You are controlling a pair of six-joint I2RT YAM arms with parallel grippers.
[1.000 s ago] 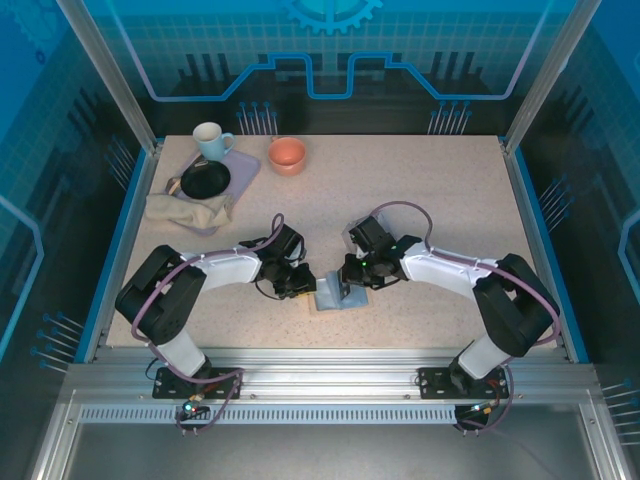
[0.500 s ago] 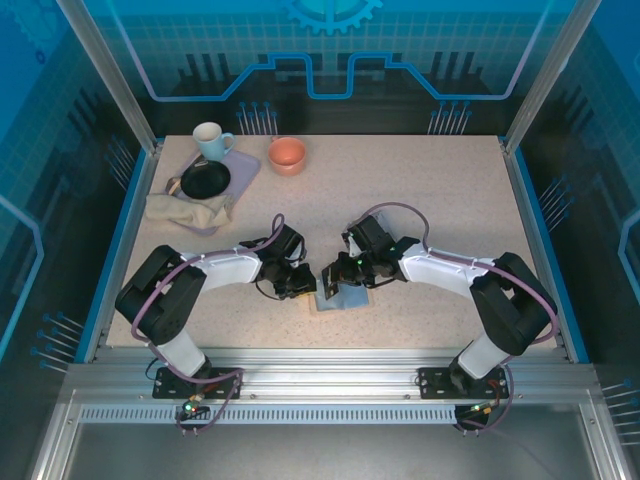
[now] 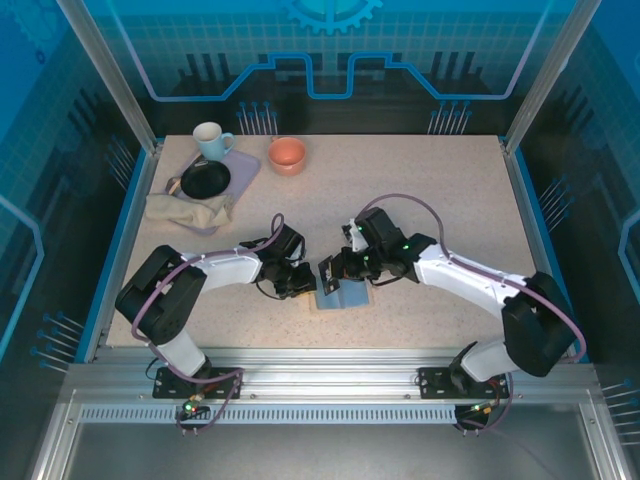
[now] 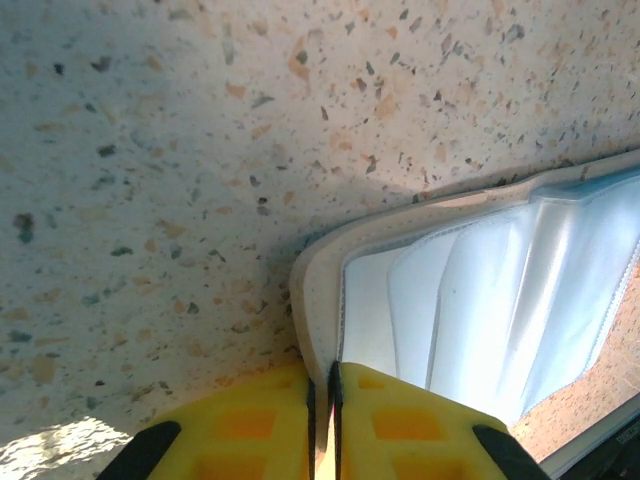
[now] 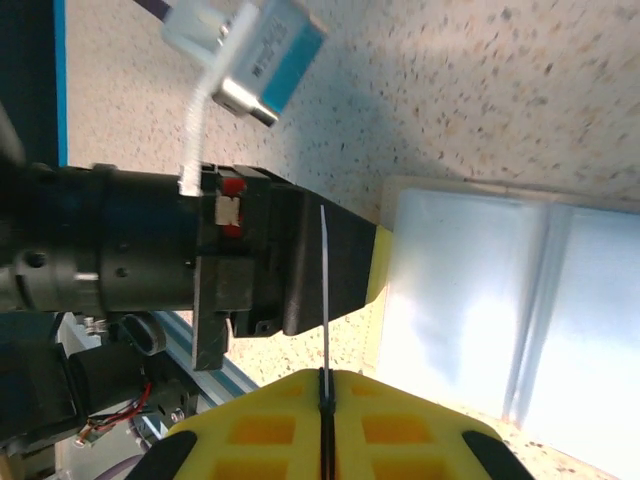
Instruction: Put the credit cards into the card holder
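The card holder (image 3: 347, 297) lies open near the table's front edge, its pale grey pockets (image 4: 480, 300) facing up. My left gripper (image 4: 325, 372) is shut on the holder's beige left rim (image 4: 312, 300) and pins it against the table. My right gripper (image 5: 324, 375) is shut on one of the credit cards (image 5: 323, 280), which shows edge-on as a thin line. In the top view that card (image 3: 324, 271) hangs dark and upright over the holder's left part, between my right gripper (image 3: 335, 270) and my left gripper (image 3: 303, 285). The holder's inside (image 5: 500, 310) lies just right of the card.
At the back left stands a purple tray (image 3: 243, 165) with a mug (image 3: 210, 140), a black plate (image 3: 205, 180) and a beige cloth (image 3: 185, 210). An orange bowl (image 3: 287, 154) sits beside it. The left gripper's black body (image 5: 200, 260) is close behind the card.
My right gripper has moved up with the card, higher above the holder. Its elbow has swung out to the right. The left arm has stayed put.
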